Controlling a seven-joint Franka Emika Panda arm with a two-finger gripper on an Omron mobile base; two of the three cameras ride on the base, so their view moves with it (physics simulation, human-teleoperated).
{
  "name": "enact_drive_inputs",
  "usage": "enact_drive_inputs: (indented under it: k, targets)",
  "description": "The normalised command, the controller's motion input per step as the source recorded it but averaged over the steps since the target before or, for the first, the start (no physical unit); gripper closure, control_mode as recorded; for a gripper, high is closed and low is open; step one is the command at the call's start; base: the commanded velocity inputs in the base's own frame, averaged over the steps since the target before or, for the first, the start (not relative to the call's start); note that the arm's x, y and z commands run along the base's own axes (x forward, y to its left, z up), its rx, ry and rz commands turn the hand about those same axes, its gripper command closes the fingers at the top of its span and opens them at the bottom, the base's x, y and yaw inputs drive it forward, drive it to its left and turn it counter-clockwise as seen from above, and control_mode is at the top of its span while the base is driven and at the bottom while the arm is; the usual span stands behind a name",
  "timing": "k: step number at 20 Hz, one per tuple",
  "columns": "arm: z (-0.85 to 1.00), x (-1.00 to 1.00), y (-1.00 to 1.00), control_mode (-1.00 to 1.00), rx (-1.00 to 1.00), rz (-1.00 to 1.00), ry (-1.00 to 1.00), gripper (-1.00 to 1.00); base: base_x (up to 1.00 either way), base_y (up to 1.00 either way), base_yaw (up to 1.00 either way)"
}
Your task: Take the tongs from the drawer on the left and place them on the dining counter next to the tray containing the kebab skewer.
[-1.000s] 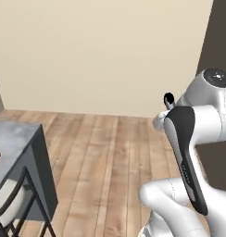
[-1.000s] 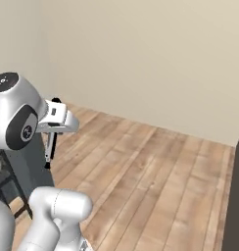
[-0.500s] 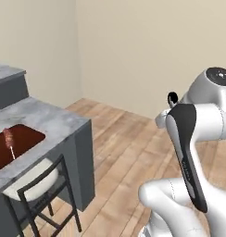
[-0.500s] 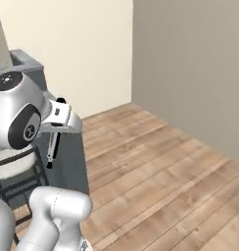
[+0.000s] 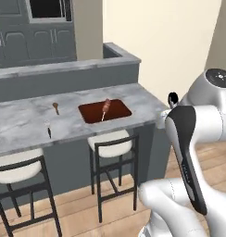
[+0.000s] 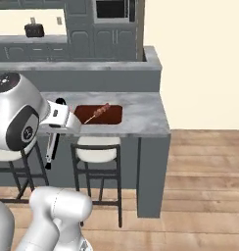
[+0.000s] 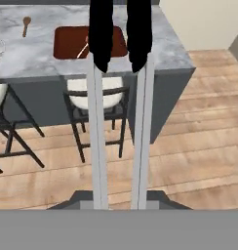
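Tongs (image 7: 119, 122) pinched in the gripper (image 7: 120, 197), facing the dining counter (image 7: 38, 53).
Slim, stiff, slick metal, probably light; fingers clench both arms near one end.

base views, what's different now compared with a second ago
The base has turned and driven, so the whole picture shifted: the earlier wall and bare floor have given way to the dining counter, with the tray and kebab skewer now ahead, stools beneath. That is camera motion, not the things moving. The gripper stays shut on the tongs, which hang down as before; the arm's pose is unchanged.
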Motion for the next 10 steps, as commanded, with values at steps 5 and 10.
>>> enact_drive_inputs:
  k: [5, 10]
  targets:
    - [0.00, 0.00, 0.00, 1.00, 0.00, 0.00, 0.00, 1.00, 0.14, -0.10, 0.36]
    - [0.00, 0.00, 0.00, 1.00, 0.00, 0.00, 0.00, 1.00, 0.17, -0.32, 0.01]
